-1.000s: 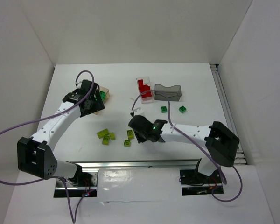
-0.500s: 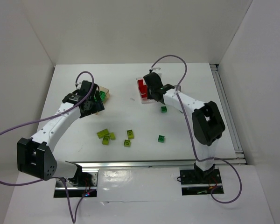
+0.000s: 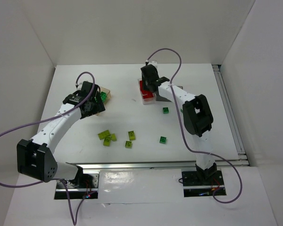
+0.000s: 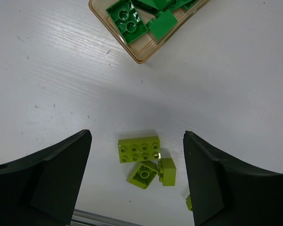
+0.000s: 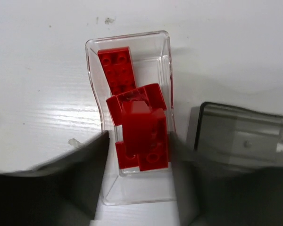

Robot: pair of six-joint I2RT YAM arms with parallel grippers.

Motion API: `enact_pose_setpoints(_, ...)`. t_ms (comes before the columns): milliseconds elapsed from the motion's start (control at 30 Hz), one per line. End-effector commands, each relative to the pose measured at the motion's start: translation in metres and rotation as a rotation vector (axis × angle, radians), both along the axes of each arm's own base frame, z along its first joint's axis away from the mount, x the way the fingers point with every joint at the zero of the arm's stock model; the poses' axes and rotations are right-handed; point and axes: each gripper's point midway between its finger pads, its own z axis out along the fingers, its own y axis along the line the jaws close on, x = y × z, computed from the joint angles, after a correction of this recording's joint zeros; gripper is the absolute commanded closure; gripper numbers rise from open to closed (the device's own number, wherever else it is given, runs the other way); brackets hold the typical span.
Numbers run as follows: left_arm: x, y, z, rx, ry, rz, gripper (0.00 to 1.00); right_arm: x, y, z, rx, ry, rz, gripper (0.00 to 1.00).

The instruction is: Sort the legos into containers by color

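Upper centre in the top view, the right gripper (image 5: 139, 150) hangs over the clear container (image 5: 132, 197) of red legos (image 5: 117, 70), its grip not clear to me, while the left gripper (image 4: 137, 136), wide open and empty, is over lime legos (image 4: 144, 174) that, with three dark green legos (image 3: 165, 110), seem left to sort.

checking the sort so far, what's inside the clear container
Only red legos show in the clear container: one long brick lying flat, others heaped. Anything under the heap is covered.

Red legos (image 5: 139, 132) fill clear container (image 5: 132, 193); lime legos (image 4: 139, 149) lie loose.
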Motion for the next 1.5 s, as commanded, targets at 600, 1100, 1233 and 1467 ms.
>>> enact_pose_setpoints(600,0.004,0.001,0.008,-0.001,-0.02,-0.001,0.12,-0.022,-0.01,0.077,0.082,-0.157,-0.03,0.29)
enact_pose_setpoints(1100,0.003,0.0,0.008,-0.008,-0.018,-0.006,0.12,0.03,-0.015,0.026,0.094,-0.033,-0.025,0.27)
enact_pose_setpoints(1233,0.004,0.001,0.008,-0.001,-0.02,-0.001,0.12,0.039,-0.01,0.02,0.118,-0.029,-0.005,0.22)
enact_pose_setpoints(1467,0.004,0.001,0.008,-0.001,-0.02,-0.001,0.12,0.045,0.0,0.004,0.122,0.0,0.03,0.21)
